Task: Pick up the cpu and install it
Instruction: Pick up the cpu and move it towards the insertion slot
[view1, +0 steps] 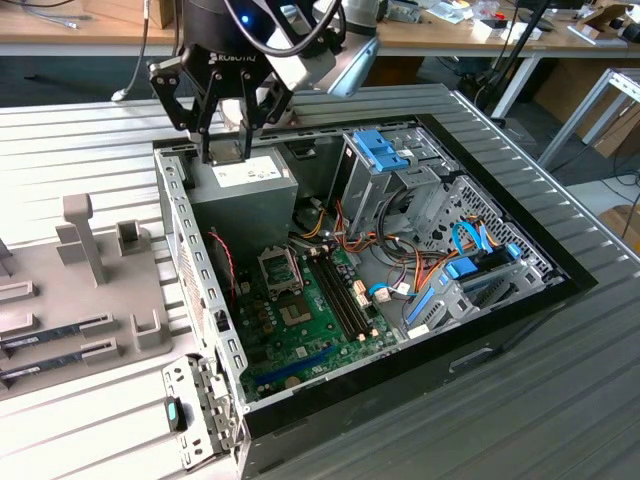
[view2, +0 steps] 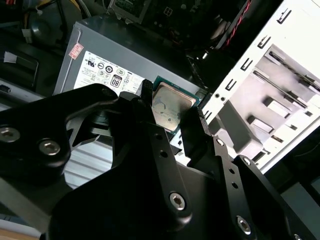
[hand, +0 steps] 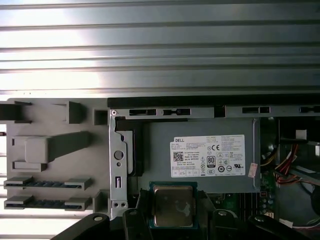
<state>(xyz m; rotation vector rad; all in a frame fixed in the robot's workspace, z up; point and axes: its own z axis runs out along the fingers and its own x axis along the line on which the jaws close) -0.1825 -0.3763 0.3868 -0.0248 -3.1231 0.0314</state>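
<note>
the end effector (view2: 173, 105) clamps the cpu (view2: 169, 109) flat above the power supply (view1: 255, 185); the socket (view1: 280, 270) sits beside it, lower, on the motherboard (view1: 300, 335).

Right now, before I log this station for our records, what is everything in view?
cpu: one, silver top with green edge, between the fingers, above the power supply.
power supply: one, grey, inside the case.
computer case: one, black and silver, open, on the table.
motherboard: one, green, on the case floor.
socket frame: one, dark metal, on the motherboard.
fixture tray: one, grey, at the exterior view's left of the case.
memory sticks: two, dark, in tray holders.
table: one, grey, ribbed.
gripper: one, black, shut on the cpu.
</note>
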